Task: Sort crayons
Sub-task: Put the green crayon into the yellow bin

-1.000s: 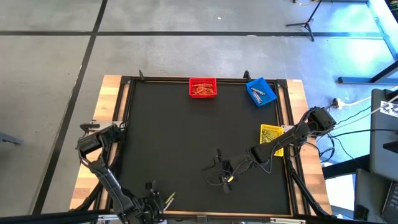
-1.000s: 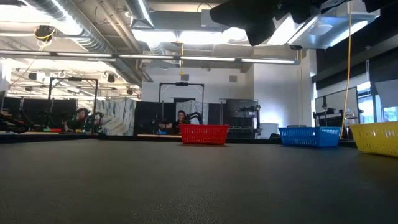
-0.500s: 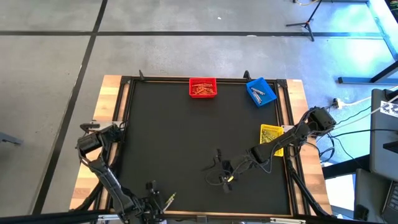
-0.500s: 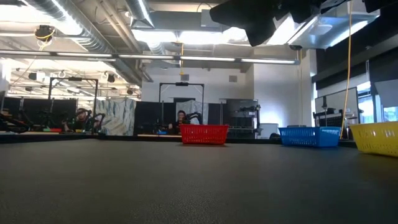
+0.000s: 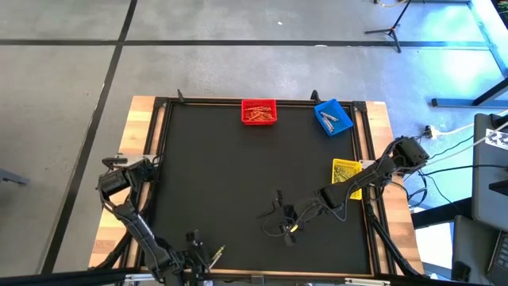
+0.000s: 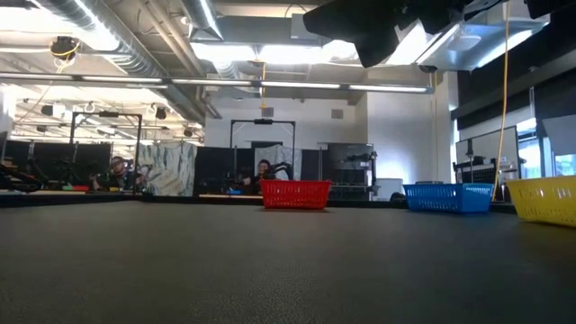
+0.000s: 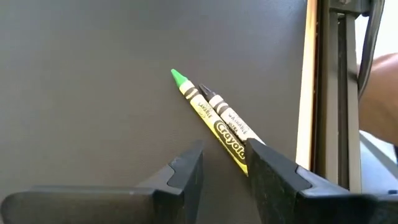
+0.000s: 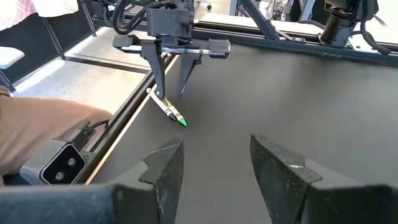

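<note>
From above, the left pincer [image 5: 208, 256] is hanging at the counter's [image 5: 222, 167] near edge, the right pincer [image 5: 282, 220] idling mid-counter, released. Through the left wrist, released fingers [image 7: 186, 174] are facing two crayons [image 7: 214, 118] lying touching; the frame rail [image 7: 326, 93] is crowding one side, so approaching from the open mat looks wiser.

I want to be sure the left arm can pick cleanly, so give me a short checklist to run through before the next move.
1. Left gripper open: ok.
2. Target in reach: ok, the green crayon lies just ahead of its fingers.
3. Target isolated: not ok, a second crayon lies against it.
4. Room near the table edge: cannot tell, the crayons lie close to it.
5. Right gripper out of the way: ok, open and apart from the crayons.
6. Matching bin for green: not ok, only red, blue and yellow bins show.
</note>
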Action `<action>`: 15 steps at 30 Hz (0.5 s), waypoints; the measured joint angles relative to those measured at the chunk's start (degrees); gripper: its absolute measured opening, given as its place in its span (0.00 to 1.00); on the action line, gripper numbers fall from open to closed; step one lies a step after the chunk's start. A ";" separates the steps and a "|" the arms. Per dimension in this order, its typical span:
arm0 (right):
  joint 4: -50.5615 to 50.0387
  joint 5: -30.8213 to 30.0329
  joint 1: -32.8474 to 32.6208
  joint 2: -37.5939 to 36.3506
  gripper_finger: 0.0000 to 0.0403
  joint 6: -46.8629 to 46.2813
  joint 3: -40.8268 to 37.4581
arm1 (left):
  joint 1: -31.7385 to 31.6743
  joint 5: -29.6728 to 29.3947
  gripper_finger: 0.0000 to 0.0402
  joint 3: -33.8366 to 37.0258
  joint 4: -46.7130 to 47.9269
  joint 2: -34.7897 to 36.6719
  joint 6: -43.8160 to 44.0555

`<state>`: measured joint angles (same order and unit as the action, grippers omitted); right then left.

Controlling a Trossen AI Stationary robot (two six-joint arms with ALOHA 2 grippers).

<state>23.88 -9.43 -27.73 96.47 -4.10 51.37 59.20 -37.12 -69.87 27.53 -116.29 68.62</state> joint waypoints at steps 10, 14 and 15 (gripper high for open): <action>0.00 0.00 0.00 0.00 0.45 -0.03 0.00 | -0.04 0.49 0.29 0.61 1.64 -0.02 -0.22; 0.00 0.00 0.00 0.00 0.45 -0.06 0.00 | -0.12 0.40 0.29 0.61 1.59 -0.02 -0.20; 0.00 0.00 0.00 0.00 0.45 -0.06 0.00 | -0.15 0.43 0.29 0.61 1.60 -0.02 -0.20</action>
<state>23.88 -9.43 -27.73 96.47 -4.16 51.37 59.05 -36.70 -69.25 29.13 -116.31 68.42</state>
